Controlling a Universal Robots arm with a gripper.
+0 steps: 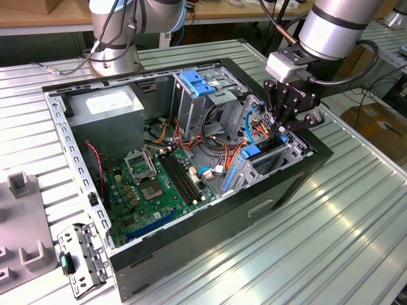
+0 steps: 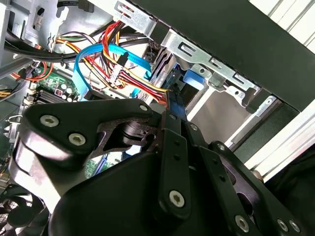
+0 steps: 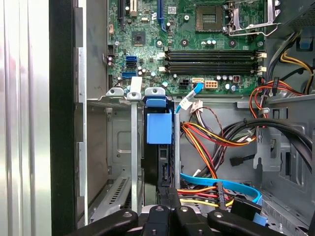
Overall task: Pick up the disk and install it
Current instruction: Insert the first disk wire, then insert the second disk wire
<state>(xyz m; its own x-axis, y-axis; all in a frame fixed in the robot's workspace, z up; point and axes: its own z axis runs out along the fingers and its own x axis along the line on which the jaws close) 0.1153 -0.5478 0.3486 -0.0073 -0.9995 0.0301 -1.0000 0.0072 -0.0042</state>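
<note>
gripper [image 1: 284, 129] – over bay | disk [image 3: 158, 129] – upright, blue-edged, slotted

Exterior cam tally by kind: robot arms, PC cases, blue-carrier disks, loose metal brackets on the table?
robot arms: 2
PC case: 1
disk in blue carrier, standing in the case's bay: 1
loose metal bracket on the table: 1
Total: 5
</note>
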